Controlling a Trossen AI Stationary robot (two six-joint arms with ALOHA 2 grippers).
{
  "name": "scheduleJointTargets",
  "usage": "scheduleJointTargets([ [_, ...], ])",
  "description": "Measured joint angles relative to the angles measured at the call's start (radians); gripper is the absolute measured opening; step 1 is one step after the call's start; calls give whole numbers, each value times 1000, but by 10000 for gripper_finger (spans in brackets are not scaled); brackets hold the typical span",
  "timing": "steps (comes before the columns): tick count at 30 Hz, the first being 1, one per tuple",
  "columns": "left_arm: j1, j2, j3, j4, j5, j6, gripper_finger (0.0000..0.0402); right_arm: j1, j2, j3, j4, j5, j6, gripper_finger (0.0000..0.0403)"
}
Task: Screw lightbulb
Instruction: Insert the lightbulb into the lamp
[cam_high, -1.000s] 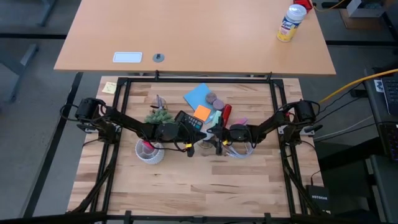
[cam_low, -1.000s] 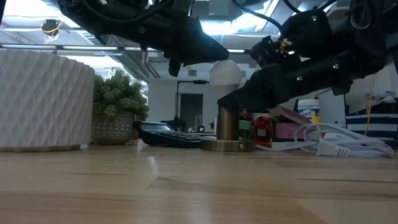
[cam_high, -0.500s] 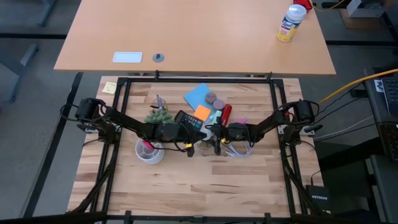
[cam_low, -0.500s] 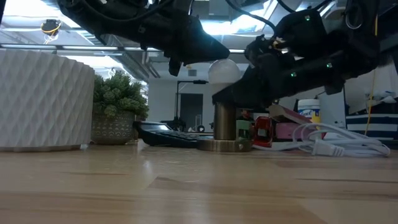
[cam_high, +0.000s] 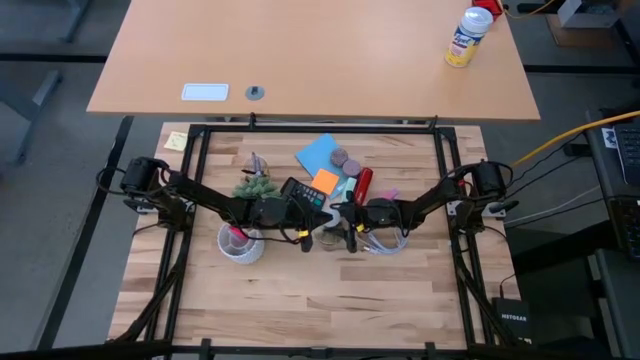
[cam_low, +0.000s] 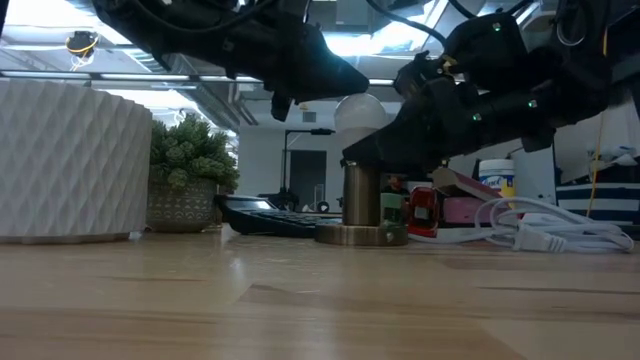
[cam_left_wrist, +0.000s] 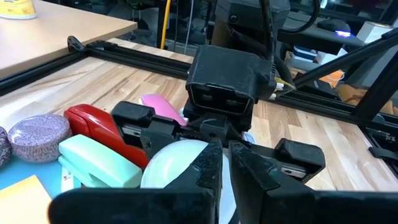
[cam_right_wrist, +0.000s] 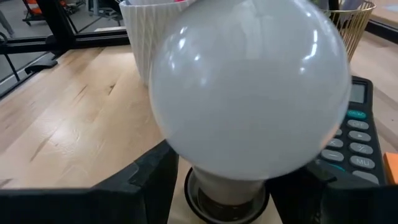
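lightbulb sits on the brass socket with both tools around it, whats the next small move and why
Probably a twist of the lightbulb by the right tool, while the left tool stays still. The bulb's neck sits in the socket's mouth, the left tool's closed fingers lie against the globe, and the right tool's fingers flank the neck just above the socket. How far it is threaded cannot be seen.

We see two matte-black jointed arms of boxy segments, the left arm (cam_high: 200, 196) and right arm (cam_high: 436, 198) each wrapped in dark cables, with small green indicator lights on the right arm's housing (cam_low: 497, 70) and a square black camera block (cam_left_wrist: 225, 79) at its wrist.
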Motion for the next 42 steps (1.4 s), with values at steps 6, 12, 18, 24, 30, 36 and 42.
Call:
scheduleJointTargets([
  [6,-6,-1,1,-44,-4,-25,21,0,0,1,-17,39,-8,221],
  [12,-8,0,-1,-19,-2,-20,21,0,-1,1,-18,37,-12,221],
  [18,-11,1,-1,-29,5,-21,21,-1,-4,0,-15,32,-60,221],
  [24,-11,1,-1,-27,5,-19,21,-1,-6,-1,-70,65,-57,221],
  [30,-11,1,-1,-25,3,-23,21,-1,-6,-1,-69,66,-57,221],
  [36,-11,1,-1,-25,3,-20,21,-1,-6,0,-67,67,-57,221],
  [42,-11,1,-1,-25,2,-19,21,-1,-10,0,-79,64,-56,221],
])
